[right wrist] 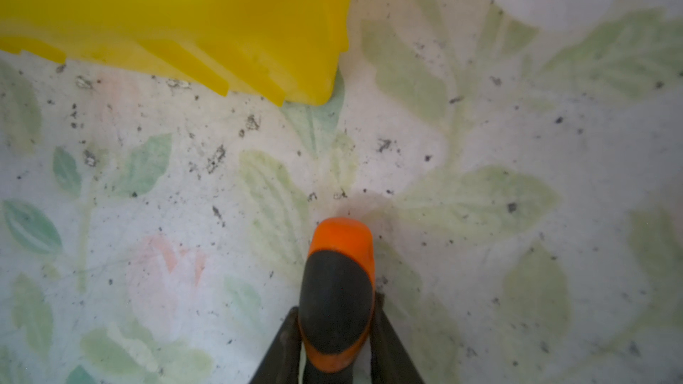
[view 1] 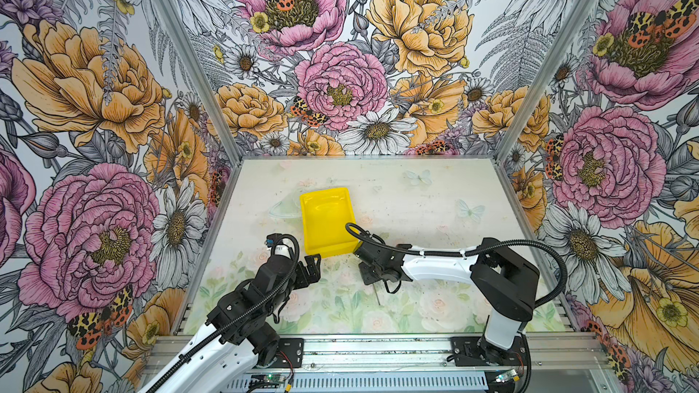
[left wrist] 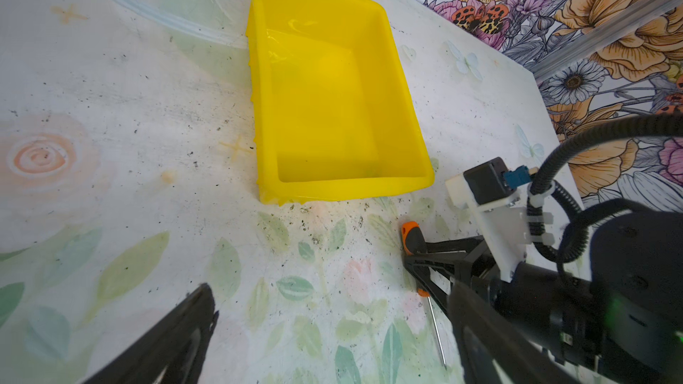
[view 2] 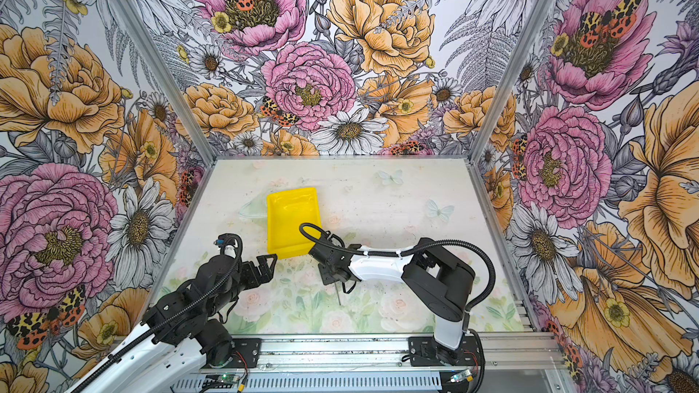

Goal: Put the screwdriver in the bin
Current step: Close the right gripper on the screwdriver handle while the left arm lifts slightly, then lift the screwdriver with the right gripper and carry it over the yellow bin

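Observation:
The yellow bin [view 1: 325, 191] [view 2: 291, 191] stands empty in the middle of the table; its rim [left wrist: 351, 186] and outer wall [right wrist: 221, 12] show in both wrist views. Just in front of its near right corner lies the screwdriver [left wrist: 409, 236] on the tabletop. Its orange-and-black handle [right wrist: 338, 289] points toward the bin, and its thin shaft [view 1: 377, 294] [view 2: 337, 294] points toward the front rail. My right gripper [right wrist: 336, 321] [left wrist: 417, 258] [view 1: 372, 272] [view 2: 333, 272] is shut on the handle from above. My left gripper [left wrist: 332, 289] [view 1: 312, 262] [view 2: 268, 260] stands open and empty, beside the bin's near left corner.
Flowered walls [view 1: 113, 145] close in the table on the left, back and right. An aluminium rail [view 1: 378, 349] with both arm bases runs along the front. The right arm's cable loop [view 1: 363, 234] arches over the bin's near right corner.

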You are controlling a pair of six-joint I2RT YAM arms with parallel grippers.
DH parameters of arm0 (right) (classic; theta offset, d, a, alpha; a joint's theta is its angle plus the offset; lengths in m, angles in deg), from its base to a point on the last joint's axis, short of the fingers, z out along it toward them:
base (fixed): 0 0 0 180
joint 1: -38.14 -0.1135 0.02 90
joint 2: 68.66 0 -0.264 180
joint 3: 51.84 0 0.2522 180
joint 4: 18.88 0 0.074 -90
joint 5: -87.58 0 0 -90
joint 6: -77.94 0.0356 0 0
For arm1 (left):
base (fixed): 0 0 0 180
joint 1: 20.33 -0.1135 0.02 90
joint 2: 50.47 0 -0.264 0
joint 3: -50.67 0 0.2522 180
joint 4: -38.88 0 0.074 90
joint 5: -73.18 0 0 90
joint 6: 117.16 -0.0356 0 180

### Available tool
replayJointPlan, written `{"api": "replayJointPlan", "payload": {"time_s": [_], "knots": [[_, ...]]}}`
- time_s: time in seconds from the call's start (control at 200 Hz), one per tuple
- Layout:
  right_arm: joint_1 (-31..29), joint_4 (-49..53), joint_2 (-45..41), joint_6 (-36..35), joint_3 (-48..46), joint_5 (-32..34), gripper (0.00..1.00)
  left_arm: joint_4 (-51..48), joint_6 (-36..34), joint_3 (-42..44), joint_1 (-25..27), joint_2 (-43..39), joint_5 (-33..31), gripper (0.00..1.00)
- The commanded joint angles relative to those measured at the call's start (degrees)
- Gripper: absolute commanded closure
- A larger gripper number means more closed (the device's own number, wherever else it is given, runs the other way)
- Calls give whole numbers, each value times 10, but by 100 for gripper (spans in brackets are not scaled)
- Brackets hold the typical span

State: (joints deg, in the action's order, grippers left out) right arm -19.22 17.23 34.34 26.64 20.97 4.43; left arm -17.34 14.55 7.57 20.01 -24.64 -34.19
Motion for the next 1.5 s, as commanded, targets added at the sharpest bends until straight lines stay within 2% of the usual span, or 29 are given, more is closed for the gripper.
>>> {"api": "replayJointPlan", "payload": {"time_s": [0.0, 0.155, 0.34, 0.465, 0.586, 0.776, 1.121, 1.261, 1.492], "knots": [[-2, -1, 4, 18, -12, 10, 79, -13, 12, 0, 9, -9, -34, 1], [-1, 8, -48, 33, -51, 30, 91, -16, 12, -2, 13, -11, -36, 1], [-2, 47, -154, 36, -79, 67, 95, -15, 14, -1, 15, -20, -38, 1], [0, 79, -209, 18, -57, 98, 97, -15, 15, -2, 15, -19, -41, 1], [5, 103, -215, -12, 3, 115, 97, -14, 14, -4, 15, -19, -43, 1], [22, 108, -153, -51, 134, 107, 98, -8, -4, -17, 15, -22, -28, 1], [50, 108, 57, -61, 395, 41, 100, 25, -56, -29, 17, -48, 20, 1], [64, 108, 116, -57, 457, 16, 100, 27, -68, -41, 17, -33, 21, 1], [79, 108, 196, -72, 521, -4, 100, 27, -97, -59, 11, -14, -17, 1]]}}
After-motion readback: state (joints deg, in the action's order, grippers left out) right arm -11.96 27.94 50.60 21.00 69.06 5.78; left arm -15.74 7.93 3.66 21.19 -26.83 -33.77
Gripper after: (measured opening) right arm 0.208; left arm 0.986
